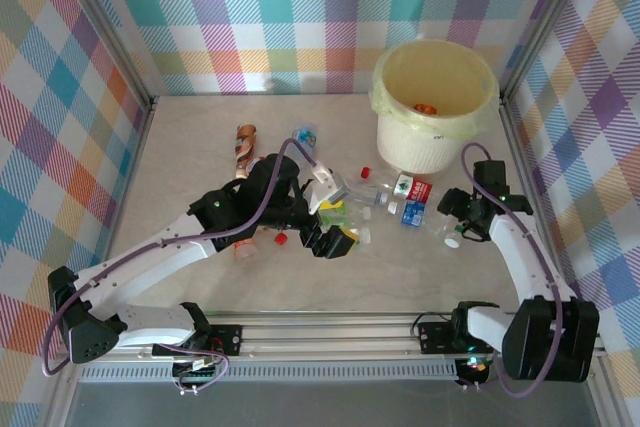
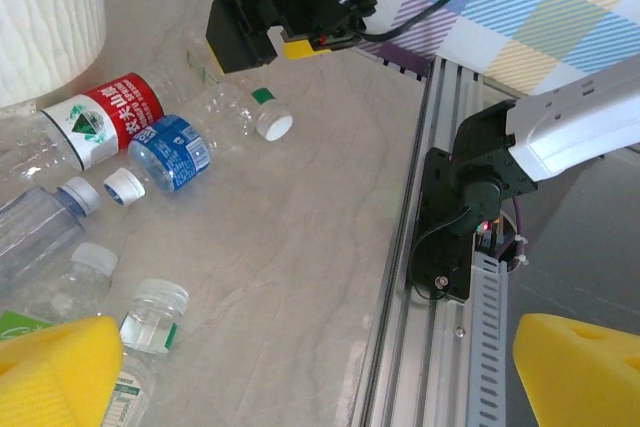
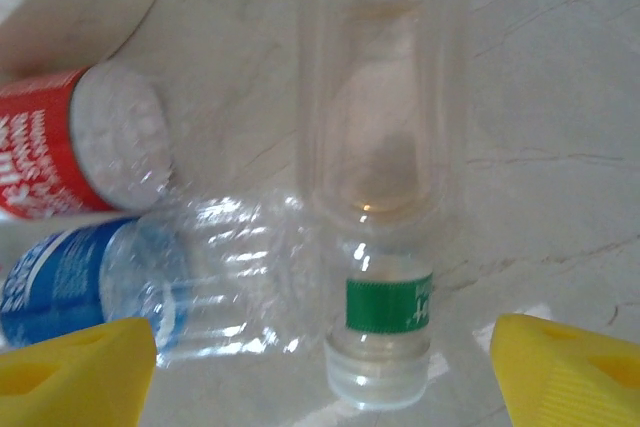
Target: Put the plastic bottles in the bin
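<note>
Right wrist view shows my right gripper [image 3: 322, 372] spread wide, the clear white-capped plastic bottle with a green neck band [image 3: 380, 177] lying between its fingers untouched, so I judge the grasp pending: close, lift, carry to the round pale cream bin [image 1: 480, 112] ahead.

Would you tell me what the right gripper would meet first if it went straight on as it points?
Probably the clear bottle with the green band, lying centred between the fingertips of the open right gripper; the gap above it is hard to judge.
</note>
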You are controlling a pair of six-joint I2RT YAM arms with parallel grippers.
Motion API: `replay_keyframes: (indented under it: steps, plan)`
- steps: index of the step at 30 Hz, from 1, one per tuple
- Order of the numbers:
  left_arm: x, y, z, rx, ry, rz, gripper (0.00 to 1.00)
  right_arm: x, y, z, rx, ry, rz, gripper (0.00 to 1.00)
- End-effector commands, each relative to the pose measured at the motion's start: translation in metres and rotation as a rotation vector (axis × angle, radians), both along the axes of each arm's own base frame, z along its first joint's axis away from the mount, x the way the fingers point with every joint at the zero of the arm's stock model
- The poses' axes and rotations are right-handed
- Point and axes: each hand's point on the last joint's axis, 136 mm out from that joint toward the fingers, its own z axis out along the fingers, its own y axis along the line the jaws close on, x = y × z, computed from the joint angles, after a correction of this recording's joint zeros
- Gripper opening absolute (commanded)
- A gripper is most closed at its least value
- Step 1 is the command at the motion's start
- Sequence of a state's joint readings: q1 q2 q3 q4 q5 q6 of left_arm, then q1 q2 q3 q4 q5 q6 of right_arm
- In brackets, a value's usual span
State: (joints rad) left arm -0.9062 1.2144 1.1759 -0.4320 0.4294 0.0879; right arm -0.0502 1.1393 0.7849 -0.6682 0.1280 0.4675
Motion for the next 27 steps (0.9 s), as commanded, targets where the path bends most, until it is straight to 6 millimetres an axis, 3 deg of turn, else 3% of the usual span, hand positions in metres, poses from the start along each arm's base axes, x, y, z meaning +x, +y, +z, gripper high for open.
replay_keyframes:
  steps: [1, 5, 11, 27]
  plan:
    - [0.003, 0.001, 0.006, -0.041, -0.011, 0.025, 1.00, 0.016, -0.004, -0.007, 0.015, -0.038, -0.004, 0.87]
    - [0.016, 0.008, 0.005, -0.073, -0.043, 0.120, 1.00, 0.030, -0.014, -0.024, 0.015, -0.027, -0.023, 0.87]
    - [0.022, 0.012, 0.008, -0.112, -0.090, 0.163, 1.00, 0.048, -0.022, -0.032, -0.020, -0.010, -0.008, 0.87]
    - [0.021, 0.007, -0.001, -0.075, -0.063, 0.137, 1.00, 0.063, -0.040, -0.055, -0.052, 0.042, -0.024, 0.82]
